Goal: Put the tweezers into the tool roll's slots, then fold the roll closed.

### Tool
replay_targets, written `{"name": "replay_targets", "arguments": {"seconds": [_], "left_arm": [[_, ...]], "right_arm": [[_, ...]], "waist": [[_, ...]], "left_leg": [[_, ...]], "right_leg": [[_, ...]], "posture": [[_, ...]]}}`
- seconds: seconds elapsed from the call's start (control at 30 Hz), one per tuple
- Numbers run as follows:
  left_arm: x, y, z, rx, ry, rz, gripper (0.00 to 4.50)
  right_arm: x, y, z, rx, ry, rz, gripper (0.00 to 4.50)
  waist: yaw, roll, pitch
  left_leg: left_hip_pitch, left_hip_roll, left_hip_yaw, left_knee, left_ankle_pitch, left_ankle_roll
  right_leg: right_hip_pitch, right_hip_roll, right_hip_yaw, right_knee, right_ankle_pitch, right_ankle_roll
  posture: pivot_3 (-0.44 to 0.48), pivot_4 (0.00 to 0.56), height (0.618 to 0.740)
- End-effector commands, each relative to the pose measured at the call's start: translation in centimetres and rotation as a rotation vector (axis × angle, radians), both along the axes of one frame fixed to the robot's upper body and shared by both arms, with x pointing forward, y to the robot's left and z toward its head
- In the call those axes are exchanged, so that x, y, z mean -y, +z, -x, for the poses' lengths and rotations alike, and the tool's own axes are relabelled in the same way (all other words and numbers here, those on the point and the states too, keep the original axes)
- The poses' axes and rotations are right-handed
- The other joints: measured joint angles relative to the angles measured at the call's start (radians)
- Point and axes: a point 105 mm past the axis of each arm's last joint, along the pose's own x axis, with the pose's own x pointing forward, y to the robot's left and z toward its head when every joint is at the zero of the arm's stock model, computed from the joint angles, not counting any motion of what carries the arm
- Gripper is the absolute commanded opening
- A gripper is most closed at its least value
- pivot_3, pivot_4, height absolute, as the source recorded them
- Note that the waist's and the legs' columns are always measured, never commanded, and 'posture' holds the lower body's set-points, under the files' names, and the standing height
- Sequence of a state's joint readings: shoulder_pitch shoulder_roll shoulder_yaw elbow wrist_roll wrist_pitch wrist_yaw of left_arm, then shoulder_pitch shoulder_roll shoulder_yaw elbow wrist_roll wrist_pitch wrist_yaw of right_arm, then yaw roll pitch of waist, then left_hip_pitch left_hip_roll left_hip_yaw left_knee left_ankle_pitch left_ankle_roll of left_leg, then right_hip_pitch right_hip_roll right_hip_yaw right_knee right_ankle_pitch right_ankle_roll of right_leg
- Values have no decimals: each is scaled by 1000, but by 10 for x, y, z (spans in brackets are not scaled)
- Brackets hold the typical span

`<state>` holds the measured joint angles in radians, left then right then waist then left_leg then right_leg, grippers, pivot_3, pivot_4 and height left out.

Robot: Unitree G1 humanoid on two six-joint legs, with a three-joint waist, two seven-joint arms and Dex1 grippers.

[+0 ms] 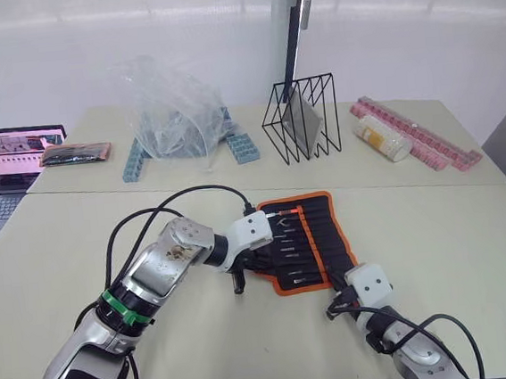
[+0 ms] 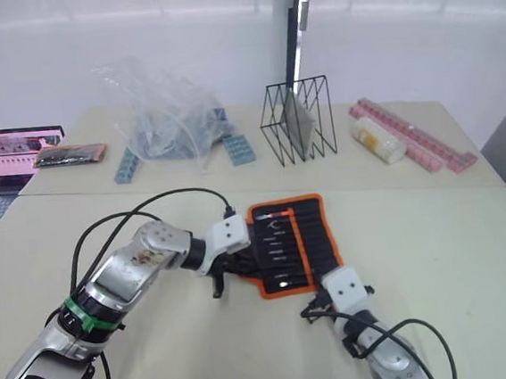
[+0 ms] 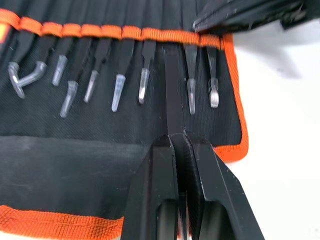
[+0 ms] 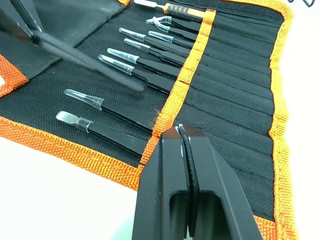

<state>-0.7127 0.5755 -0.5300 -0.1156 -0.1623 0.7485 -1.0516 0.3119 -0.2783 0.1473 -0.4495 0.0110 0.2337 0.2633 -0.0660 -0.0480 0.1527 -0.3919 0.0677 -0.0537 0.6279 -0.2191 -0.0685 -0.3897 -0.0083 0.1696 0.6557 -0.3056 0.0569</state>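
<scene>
Left wrist view: left gripper (image 3: 182,142) nearest, fingers clamped flat on one black tweezer (image 3: 172,95), its tip running up to the orange strip (image 3: 125,33) over the slots (image 3: 100,15), between seated ones. Other tweezers (image 3: 118,90) sit in their pockets with clear plastic tip caps poking out. Roll (image 3: 75,165) is woven black fabric with orange webbing edge, lying open.

Right wrist view: right gripper (image 4: 185,145) fingers pressed together, nothing between them that I can see, resting at the middle orange strip. Capped tweezers in a row to one side, their other ends in the pockets beyond (one orange-handled tool at the far end).

Head views: roll (image 1: 307,242) open on the near beige table (image 1: 472,231), left gripper (image 1: 239,283) at its left edge, right gripper (image 1: 340,299) at its near corner. Far table: laptop (image 1: 12,152), crumpled plastic bag (image 1: 173,107), wire rack (image 1: 304,117), pink strips (image 1: 418,133).

Handling, my read: tweezer is light, stiff, thin, slick painted metal, and it will pivot if pinched near the end. Hold mid-body, feed blunt end under the strip. Roll is limp, will drag on the table; pin one edge while inserting, fold from the orange border.
</scene>
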Motion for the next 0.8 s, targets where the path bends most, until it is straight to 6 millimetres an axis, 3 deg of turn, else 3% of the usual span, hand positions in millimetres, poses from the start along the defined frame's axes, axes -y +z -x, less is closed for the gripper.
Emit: {"name": "replay_targets", "arguments": {"seconds": [0.03,0.8], "left_arm": [[5,4,-4,33,-17,-20,29],[50,1,-14,84,-129,-77,29]], "right_arm": [[3,-31,10,-142,-20,22,0],[-1,-32,11,-143,-30,10,0]], "waist": [[0,0,0],[4,0,0]], "left_leg": [[0,0,0,0,0,0],[0,0,0,1,0,0]], "right_leg": [[0,0,0,0,0,0],[1,0,0,1,0,0]], "posture": [[0,150,720],[0,150,720]]}}
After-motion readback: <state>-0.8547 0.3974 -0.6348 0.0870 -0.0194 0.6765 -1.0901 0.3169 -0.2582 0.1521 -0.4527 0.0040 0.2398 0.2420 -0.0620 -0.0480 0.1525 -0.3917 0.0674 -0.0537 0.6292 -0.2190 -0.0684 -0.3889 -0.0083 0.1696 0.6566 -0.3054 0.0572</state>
